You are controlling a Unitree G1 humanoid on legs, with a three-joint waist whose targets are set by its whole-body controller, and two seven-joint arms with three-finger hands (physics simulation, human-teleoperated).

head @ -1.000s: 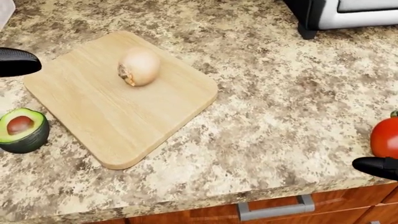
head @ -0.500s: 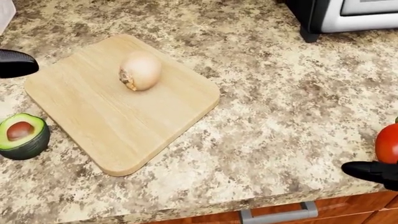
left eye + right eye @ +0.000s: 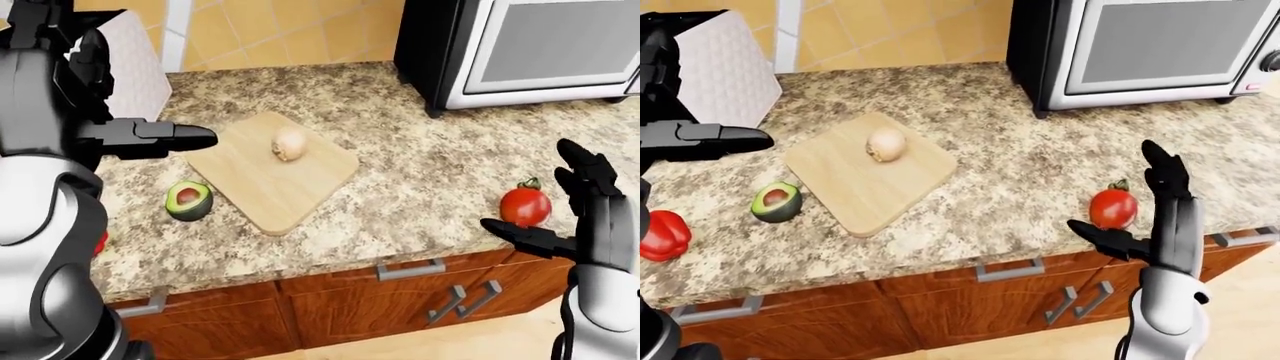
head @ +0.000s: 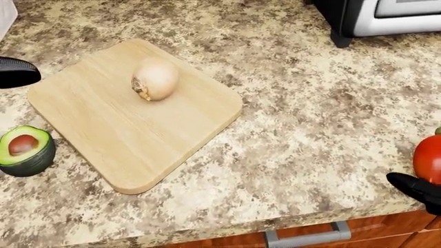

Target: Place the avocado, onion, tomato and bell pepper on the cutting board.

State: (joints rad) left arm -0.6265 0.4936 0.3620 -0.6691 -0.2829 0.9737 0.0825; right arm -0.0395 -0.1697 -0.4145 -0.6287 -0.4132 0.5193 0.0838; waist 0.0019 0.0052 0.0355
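I see a speckled granite surface (image 3: 1020, 172) over wooden drawers. From the left: bell pepper (image 3: 662, 234) at nine o'clock, avocado (image 3: 777, 201), then the onion (image 4: 155, 78) on the cutting board (image 4: 103, 129). My left hand (image 3: 150, 139) has its fingers apart. The tomato (image 3: 1112, 208) sits at three o'clock beside my right hand (image 3: 1155, 217), fingers spread. A microwave (image 3: 1140, 49) stands at one o'clock.

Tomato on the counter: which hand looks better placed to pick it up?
The right hand, probably. Its open fingers stand right beside the tomato, while the left hand hovers far across by the cutting board.
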